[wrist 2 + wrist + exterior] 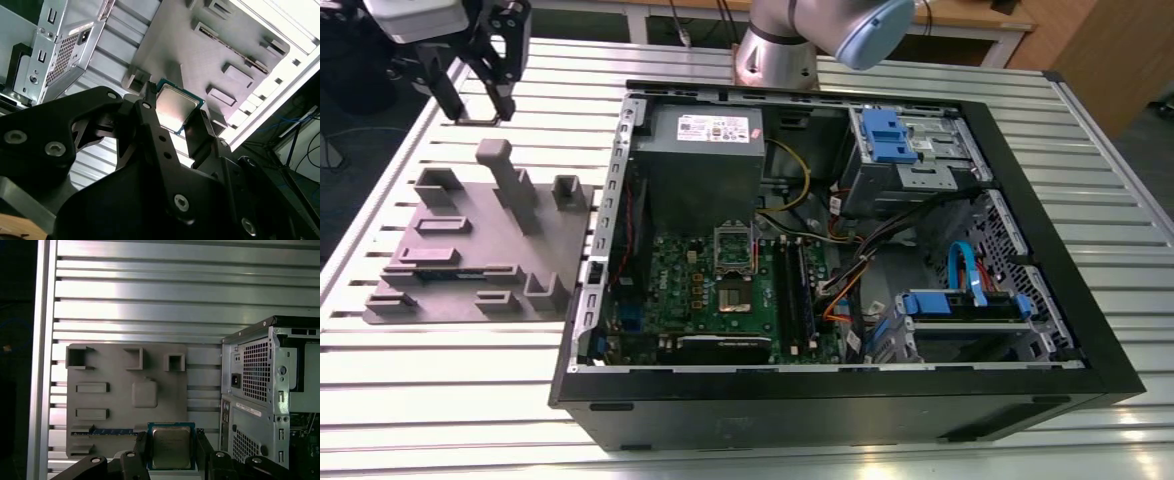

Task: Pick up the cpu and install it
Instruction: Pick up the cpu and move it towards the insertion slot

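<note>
The cpu, judged light, stiff and fragile, is pinched by opposite edges in the pincer above the grey fixture, at ten o'clock from the computer case in the exterior view.

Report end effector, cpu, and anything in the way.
End effector shut on the cpu, raised near the grey fixture. Not yet in the computer case. No obstruction seen.

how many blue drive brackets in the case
2. Upper blue drive bracket on the cage near the arm's base; lower blue drive bracket beside the blue cable. Others may be hidden.
</note>
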You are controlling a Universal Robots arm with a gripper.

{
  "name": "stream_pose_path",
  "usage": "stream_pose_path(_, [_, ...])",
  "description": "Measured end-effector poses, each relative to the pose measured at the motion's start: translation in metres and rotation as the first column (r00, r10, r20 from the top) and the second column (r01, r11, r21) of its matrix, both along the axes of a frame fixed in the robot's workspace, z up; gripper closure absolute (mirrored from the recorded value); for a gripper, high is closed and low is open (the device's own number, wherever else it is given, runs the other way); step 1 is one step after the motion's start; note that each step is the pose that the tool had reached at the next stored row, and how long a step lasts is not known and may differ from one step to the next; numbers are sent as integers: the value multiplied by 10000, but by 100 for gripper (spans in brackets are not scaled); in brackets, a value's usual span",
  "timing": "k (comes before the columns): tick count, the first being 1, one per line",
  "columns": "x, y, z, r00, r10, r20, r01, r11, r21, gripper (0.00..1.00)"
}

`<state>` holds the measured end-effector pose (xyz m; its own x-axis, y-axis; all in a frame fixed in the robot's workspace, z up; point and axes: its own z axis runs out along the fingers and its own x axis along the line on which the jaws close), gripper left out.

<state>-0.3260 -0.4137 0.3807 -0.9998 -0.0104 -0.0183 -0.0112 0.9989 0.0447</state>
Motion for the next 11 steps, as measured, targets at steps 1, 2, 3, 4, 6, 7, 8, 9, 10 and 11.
stream_pose_path(1, [9,0,0,10000,0,0,0,10000,0,53])
stream_pose_path(2, [16,0,0,10000,0,1,0,10000,0,53])
stream_pose_path(3, [23,0,0,10000,0,1,0,10000,0,53])
stream_pose_path(4, [29,0,0,10000,0,0,0,10000,0,53])
stream_pose_path(6, [38,0,0,10000,0,0,0,10000,0,53])
stream_pose_path(7, [44,0,0,10000,0,0,0,10000,-1,53])
stream_pose_path(8, [48,0,0,10000,0,0,0,10000,0,53])
stream_pose_path(9, [53,0,0,10000,0,1,0,10000,0,53])
stream_pose_path(10, [57,0,0,10000,0,0,0,10000,0,53])
stream_pose_path(11, [62,0,0,10000,0,0,0,10000,0,53])
